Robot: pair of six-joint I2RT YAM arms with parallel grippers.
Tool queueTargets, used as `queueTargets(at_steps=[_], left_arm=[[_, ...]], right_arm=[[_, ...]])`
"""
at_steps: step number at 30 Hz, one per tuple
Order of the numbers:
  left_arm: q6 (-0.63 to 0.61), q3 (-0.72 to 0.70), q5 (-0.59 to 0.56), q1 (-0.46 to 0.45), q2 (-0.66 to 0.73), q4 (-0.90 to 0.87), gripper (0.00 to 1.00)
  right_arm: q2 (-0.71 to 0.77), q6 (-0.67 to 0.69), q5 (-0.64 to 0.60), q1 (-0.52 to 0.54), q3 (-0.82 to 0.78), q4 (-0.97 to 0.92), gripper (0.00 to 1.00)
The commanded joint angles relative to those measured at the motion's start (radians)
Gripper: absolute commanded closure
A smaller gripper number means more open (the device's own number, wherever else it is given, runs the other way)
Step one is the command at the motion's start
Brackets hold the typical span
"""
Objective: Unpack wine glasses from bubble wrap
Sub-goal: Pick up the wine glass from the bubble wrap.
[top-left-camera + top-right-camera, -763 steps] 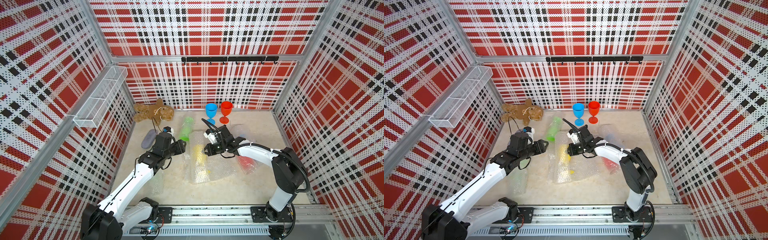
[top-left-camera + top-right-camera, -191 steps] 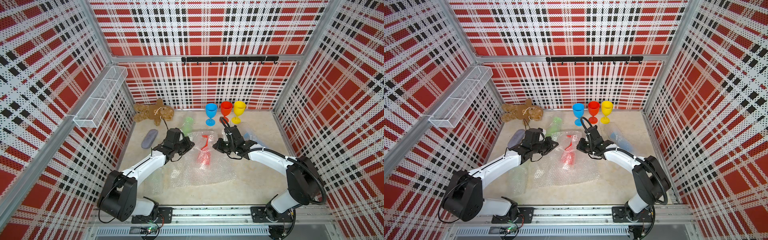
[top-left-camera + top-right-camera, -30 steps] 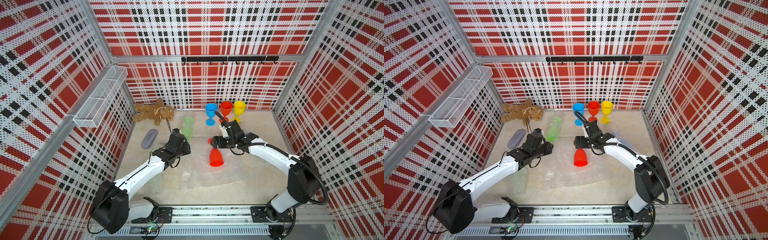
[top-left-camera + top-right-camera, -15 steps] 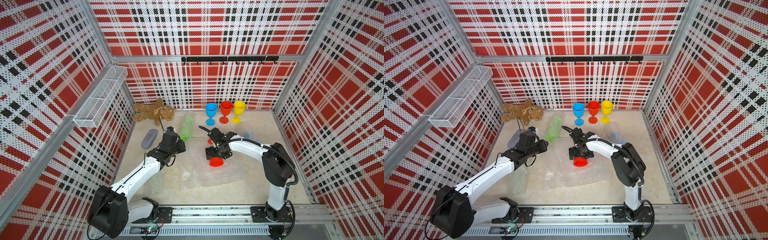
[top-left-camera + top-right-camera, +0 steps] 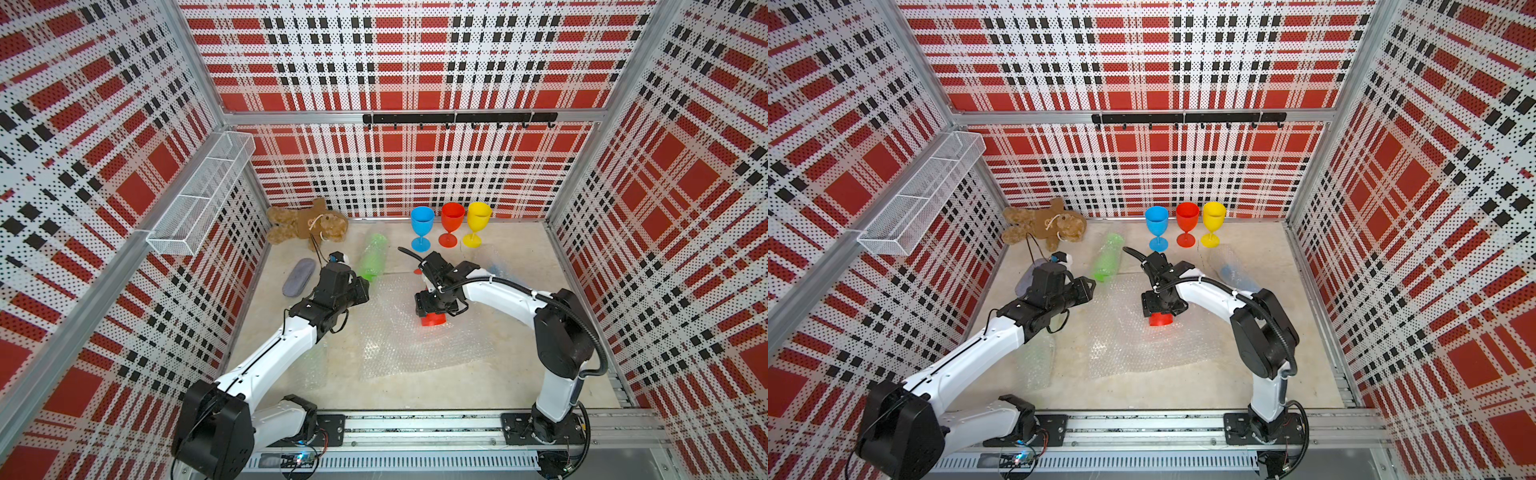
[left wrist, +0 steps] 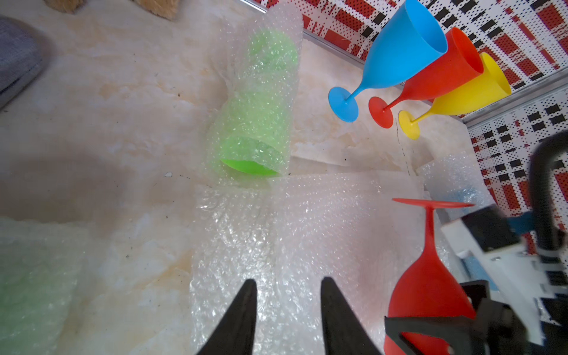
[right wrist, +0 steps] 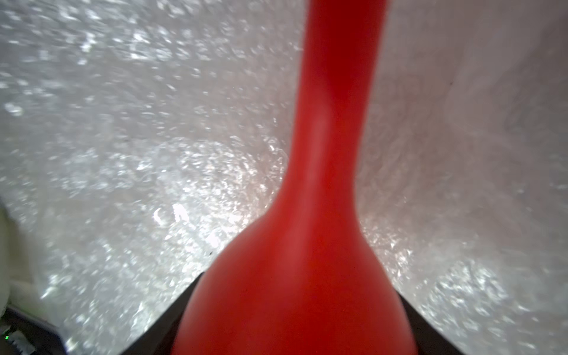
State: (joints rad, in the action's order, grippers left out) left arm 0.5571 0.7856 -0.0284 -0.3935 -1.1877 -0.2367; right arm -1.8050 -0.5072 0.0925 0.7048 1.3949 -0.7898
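Right gripper [image 5: 437,307] clasps the upturned red goblet [image 5: 433,321] by its bowl, rim down on the spread bubble wrap [image 5: 415,353], likely to flip it upright, while left gripper [image 6: 288,281] hovers empty, jaws parted.

Place: a robot test cell of a lab is shown.
Walls: perforated panels [image 5: 415,62] in red, black and white plaid are held in an aluminium frame [image 5: 291,118] on three sides of the fingers [image 6: 242,310] of the left gripper [image 6: 288,279].
Floor: a pale marbled board [image 6: 107,101] is laid beneath the fingers.
Mounting: the left arm [image 5: 270,349] and the right arm [image 5: 498,297] are fixed to a rail [image 5: 415,432], well behind the fingers.
Fittings: a black hook bar [image 5: 457,118] and a white wire basket [image 5: 199,199] are hung high above the fingers.
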Motion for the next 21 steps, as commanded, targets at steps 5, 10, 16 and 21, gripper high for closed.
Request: queueTargets(at_steps=[5, 10, 16, 21], left_arm=[[-0.137, 0.048, -0.134, -0.116, 0.054, 0.035, 0.46], [-0.446, 0.027, -0.046, -0.217, 0.099, 0.169, 0.45], [-0.765, -0.114, -0.101, -0.274, 0.206, 0.42, 0.39], [-0.898, -0.123, -0.074, -0.25, 0.175, 0.448, 0.33]], right_arm=[[0.137, 0.229, 0.171, 0.004, -0.054, 0.07, 0.22], [0.185, 0.267, 0.353, 0.004, -0.085, 0.127, 0.22], [0.222, 0.294, 0.499, 0.004, -0.115, 0.161, 0.23], [0.256, 0.32, 0.546, 0.004, -0.137, 0.174, 0.25]])
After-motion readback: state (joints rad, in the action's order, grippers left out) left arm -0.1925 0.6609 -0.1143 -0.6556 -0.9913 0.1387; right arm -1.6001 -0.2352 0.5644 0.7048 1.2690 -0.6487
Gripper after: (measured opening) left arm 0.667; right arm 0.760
